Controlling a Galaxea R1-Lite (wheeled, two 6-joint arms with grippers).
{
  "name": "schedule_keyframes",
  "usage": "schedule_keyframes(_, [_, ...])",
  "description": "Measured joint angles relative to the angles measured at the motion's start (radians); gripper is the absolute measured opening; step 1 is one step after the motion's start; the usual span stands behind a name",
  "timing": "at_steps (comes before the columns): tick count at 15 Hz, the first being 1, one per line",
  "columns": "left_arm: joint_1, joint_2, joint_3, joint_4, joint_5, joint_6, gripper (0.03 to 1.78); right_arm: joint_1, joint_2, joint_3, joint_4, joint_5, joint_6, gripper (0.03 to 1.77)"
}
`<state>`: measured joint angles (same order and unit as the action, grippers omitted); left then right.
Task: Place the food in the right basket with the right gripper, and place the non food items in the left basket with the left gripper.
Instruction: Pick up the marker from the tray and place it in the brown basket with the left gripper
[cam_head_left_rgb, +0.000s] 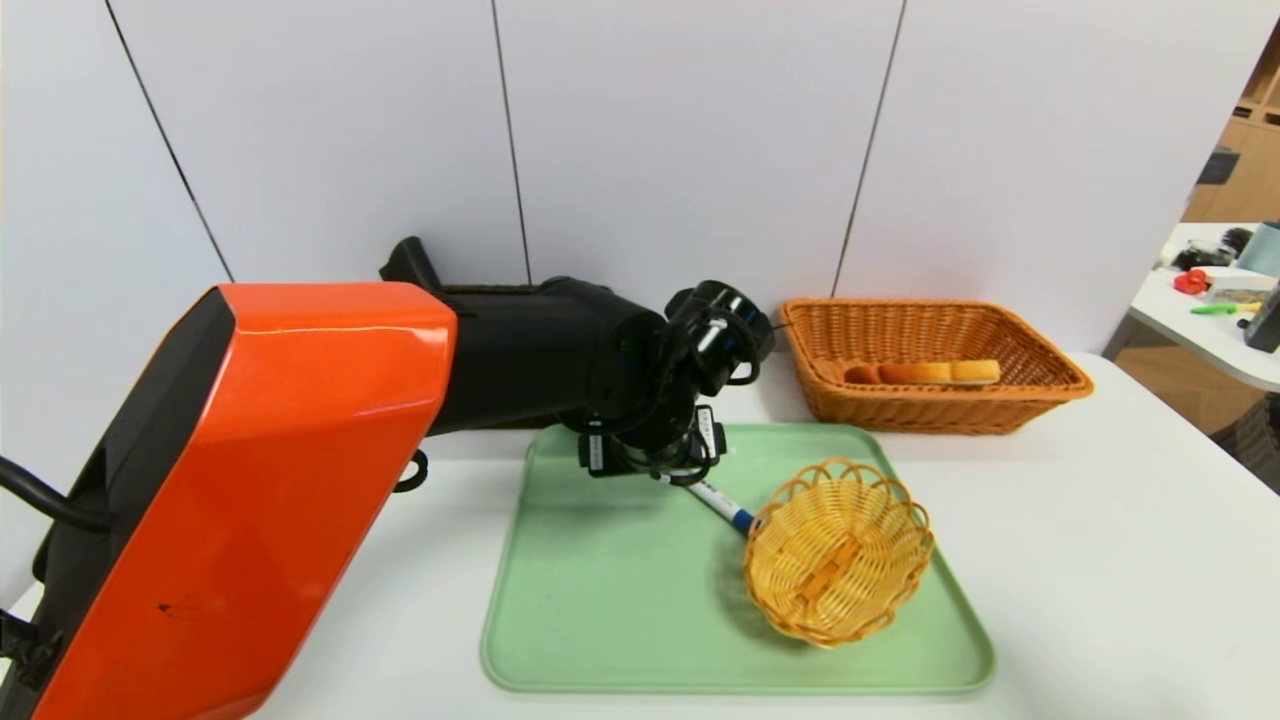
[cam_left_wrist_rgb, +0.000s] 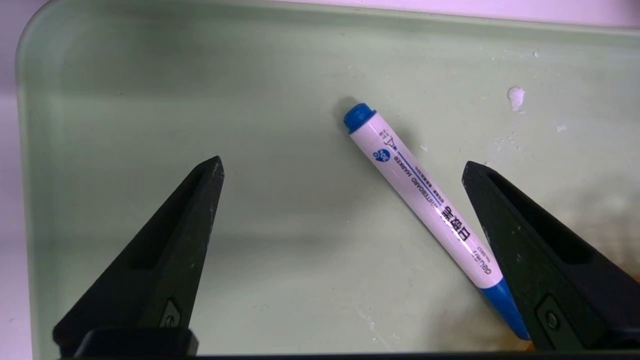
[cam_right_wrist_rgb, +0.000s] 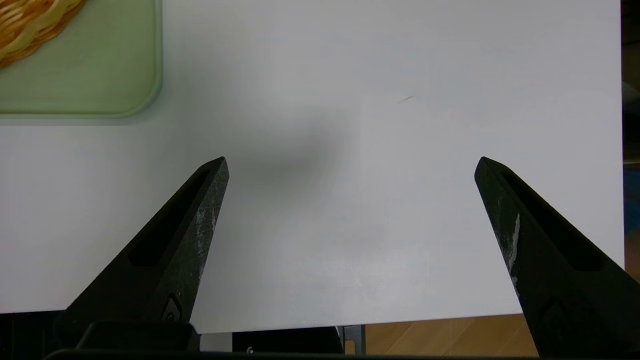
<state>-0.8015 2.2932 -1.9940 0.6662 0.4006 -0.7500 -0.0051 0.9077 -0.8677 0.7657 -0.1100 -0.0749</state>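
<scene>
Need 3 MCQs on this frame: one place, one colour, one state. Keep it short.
1. Where does the marker lie?
A on the green tray
B in the orange basket
C in the small round basket

2. What colour is the marker's cap?
A red
B blue
C black

3. How is the left hand set?
A shut on the marker
B open above the marker
C shut, empty

Key: 1 A, its barrel rests on the tray; 2 B, both ends show blue; 3 B, fingers wide apart, not gripping.
</scene>
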Motion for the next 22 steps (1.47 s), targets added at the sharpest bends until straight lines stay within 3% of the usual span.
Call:
schedule_keyframes(16, [-0.021, -0.002, 0.000, 0.096, 0.014, 0.115, 1.69, 0.021, 0.059, -0.036, -0.011, 0.000, 0.004, 1.70])
schedule_keyframes(19, [-0.021, -0.014, 0.000, 0.052, 0.007, 0.058, 1.69, 0.029, 0.062, -0.034, -0.011, 0.000, 0.005, 1.70])
schedule_keyframes(22, [-0.021, -0.018, 0.000, 0.063, -0.002, -0.091, 1.69, 0.031, 0.061, -0.029, -0.011, 0.000, 0.009, 1.70])
